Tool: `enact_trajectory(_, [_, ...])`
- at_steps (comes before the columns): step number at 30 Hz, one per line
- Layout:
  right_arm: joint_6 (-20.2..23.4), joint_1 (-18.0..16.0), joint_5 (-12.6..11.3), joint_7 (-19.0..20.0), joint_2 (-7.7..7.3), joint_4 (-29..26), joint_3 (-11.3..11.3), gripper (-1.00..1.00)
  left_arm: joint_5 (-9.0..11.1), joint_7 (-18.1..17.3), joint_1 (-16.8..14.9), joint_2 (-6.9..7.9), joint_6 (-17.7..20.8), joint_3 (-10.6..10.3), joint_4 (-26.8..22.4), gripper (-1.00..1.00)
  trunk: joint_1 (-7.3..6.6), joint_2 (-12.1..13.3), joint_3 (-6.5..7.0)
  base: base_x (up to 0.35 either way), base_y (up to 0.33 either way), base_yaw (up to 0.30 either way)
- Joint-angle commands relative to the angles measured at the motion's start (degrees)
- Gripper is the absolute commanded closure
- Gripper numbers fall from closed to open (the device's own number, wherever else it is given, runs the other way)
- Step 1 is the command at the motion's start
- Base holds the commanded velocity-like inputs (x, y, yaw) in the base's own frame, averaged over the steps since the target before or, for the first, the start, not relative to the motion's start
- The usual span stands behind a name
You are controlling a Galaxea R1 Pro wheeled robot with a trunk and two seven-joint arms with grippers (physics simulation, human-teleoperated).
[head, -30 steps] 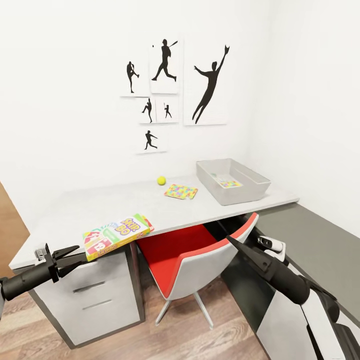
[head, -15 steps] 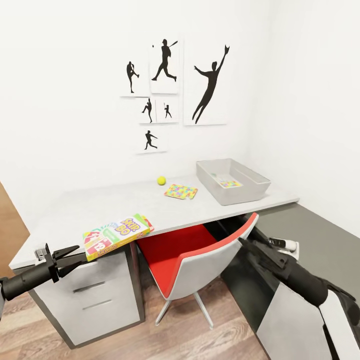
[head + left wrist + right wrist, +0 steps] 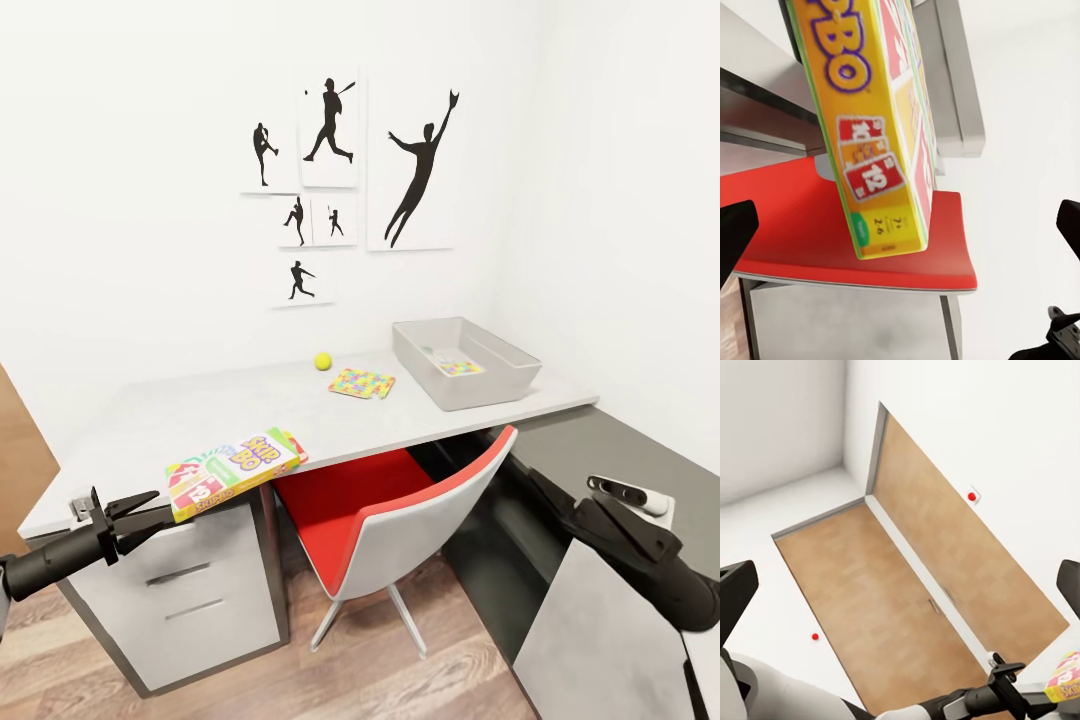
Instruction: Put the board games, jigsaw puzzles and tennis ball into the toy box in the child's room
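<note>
Left claw point(image 3: 135, 512) spread, unladen, poised just before Skip-Bo game box point(image 3: 235, 470) overhanging tabletop point(image 3: 140, 420) edge, likely easing pickup. Right claw spread, empty. Toy box point(image 3: 466, 362) far along tabletop, puzzle inside.

Skip-Bo box point(image 3: 881, 127) runs off the left wrist picture's top edge, title clipped. Under it at the table's point(image 3: 150, 430) front edge, another box point(image 3: 296, 443) peeks out, mostly covered. Puzzle point(image 3: 452, 364) half-hidden behind the bin's point(image 3: 440, 385) wall.
</note>
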Motion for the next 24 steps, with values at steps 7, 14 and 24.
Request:
enact_trajectory(7, [0.3,0.0,-0.1,0.1,0.12,0.0,0.0,-1.0,-0.6,-0.5,-0.1,-0.02,0.6,0.2,0.0,-1.0,-0.01,0.0,-0.06,0.0,0.0,0.0])
enact_trajectory(14, [0.2,0.0,-0.1,0.0,0.15,0.1,0.0,-1.0,-0.6,-0.5,-0.1,-0.02,0.6,0.2,0.0,-1.0,-0.01,0.0,-0.06,0.0,0.0,0.0])
enact_trajectory(24, [0.2,0.0,-0.1,-0.3,0.22,0.1,0.1,-1.0,-0.6,-0.5,-0.1,-0.02,0.6,0.2,0.0,-1.0,-0.01,0.0,-0.06,0.079,0.0,0.0])
